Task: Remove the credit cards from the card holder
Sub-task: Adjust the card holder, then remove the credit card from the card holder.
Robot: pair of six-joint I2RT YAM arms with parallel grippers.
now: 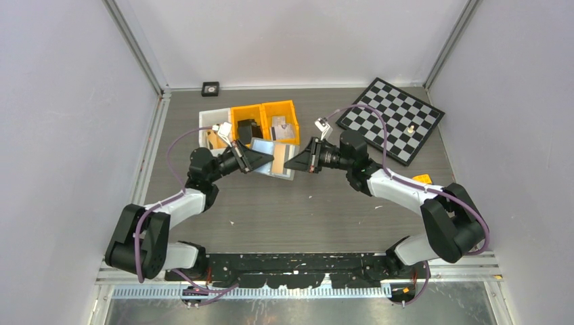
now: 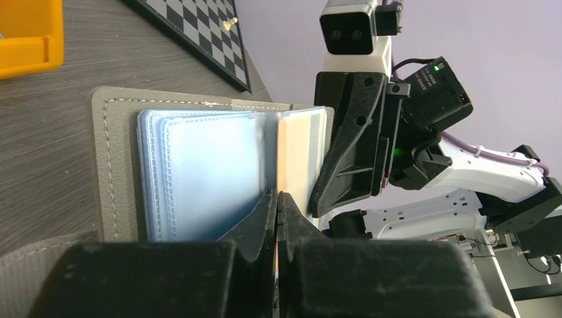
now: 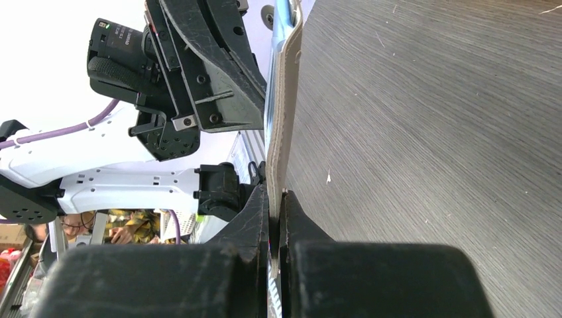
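The left pincer (image 2: 277,215) and right pincer (image 3: 276,207) both pinch tight on the bendy-looking card holder (image 2: 118,165); I'd pull the thin, slippery tan card (image 2: 299,156) at its 3 o'clock edge.

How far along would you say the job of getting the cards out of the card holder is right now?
Done: the card holder is open. In hand: the right pincer clamps its outer edge, and the left pincer pinches its inside, between the pale blue sleeves and the tan card. Left: the tan card still sits inside the holder.
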